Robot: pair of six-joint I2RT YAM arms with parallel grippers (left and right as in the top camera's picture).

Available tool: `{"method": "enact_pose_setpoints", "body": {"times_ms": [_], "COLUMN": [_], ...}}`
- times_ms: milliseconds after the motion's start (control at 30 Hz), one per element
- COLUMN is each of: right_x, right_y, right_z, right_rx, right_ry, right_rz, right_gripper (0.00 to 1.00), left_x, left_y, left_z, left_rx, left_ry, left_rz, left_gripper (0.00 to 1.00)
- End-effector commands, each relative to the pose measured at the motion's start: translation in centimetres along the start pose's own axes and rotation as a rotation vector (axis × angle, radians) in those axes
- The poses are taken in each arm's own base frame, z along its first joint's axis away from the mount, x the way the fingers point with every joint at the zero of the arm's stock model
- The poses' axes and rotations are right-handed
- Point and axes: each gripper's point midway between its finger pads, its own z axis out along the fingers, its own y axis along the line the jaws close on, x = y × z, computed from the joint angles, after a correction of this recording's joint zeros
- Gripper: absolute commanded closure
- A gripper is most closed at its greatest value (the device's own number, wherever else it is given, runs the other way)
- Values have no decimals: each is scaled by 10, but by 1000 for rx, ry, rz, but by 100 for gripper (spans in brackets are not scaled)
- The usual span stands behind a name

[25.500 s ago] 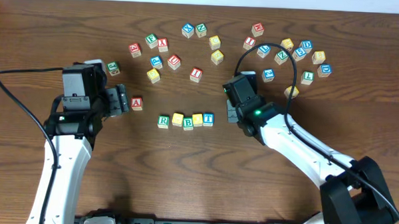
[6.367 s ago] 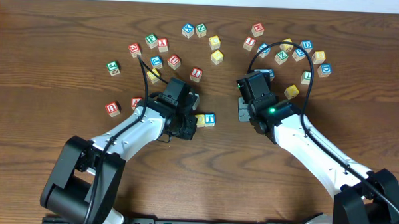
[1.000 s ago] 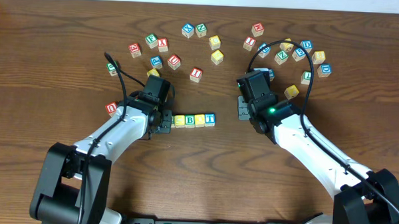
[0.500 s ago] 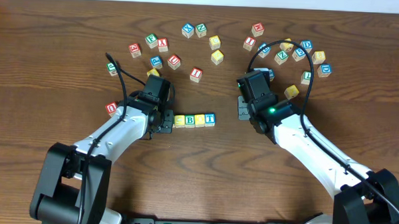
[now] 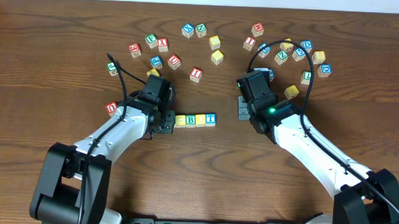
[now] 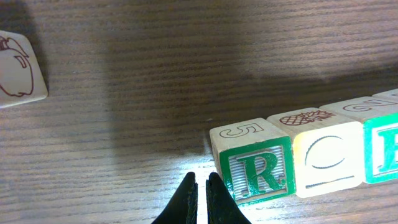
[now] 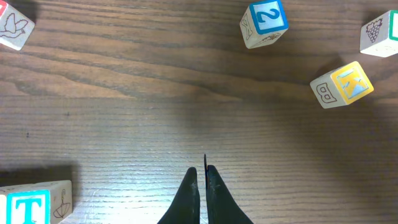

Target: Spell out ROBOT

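ROBOT row [image 5: 196,119] extends toward 3 o'clock from the left gripper [image 6: 199,186]. Overhead, that gripper hides its R cube [image 6: 258,169]; the wrist view crops the B cube [image 6: 382,149]. Left gripper: fully closed, empty, just beside R. Right gripper [image 7: 202,180]: fully closed, empty.

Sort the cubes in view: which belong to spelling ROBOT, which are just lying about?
Job: R cube, first yellow cube, B cube, second yellow cube, T cube, in one row.
Lying about: red I cube, blue 2 cube, yellow K cube, other scattered cubes.
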Motion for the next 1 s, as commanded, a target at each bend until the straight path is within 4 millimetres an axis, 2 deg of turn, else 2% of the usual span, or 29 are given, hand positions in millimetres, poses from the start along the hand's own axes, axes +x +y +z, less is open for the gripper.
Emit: {"method": "enact_pose_setpoints", "body": {"times_ms": [0, 300, 500, 600, 667, 700, 767, 867, 967], "right_x": [-13, -13, -13, -13, -14, -14, -15, -17, -18], "right_y": [-1, -1, -1, -1, -1, -2, -1, -1, -1], "right_z": [-8, -8, -8, -8, -8, -8, -8, -8, -8], "right_rx": [-6, -6, -6, -6, -5, -1, -3, -3, -4], "right_ry": [-38, -38, -38, -38, -38, -40, -45, -53, -56], "right_rz": [5, 5, 5, 5, 1, 1, -12, -12, -12], "right_gripper": [99, 99, 99, 99, 99, 99, 99, 99, 99], "left_x": [5, 5, 1, 0, -2, -5, -12, -30, -46], "left_y": [0, 1, 19, 21, 23, 24, 23, 18, 14], "left_z": [3, 4, 3, 2, 1, 0, -5, -21, -43], "left_rx": [6, 4, -101, -116, -125, -133, -132, -118, -102], "left_ry": [15, 14, -7, -11, -19, -28, -50, -115, -192], "left_rz": [14, 14, 2, 1, 1, 1, 1, -1, -3], "left_gripper": [92, 92, 92, 92, 83, 71, 56, 42, 35]}}
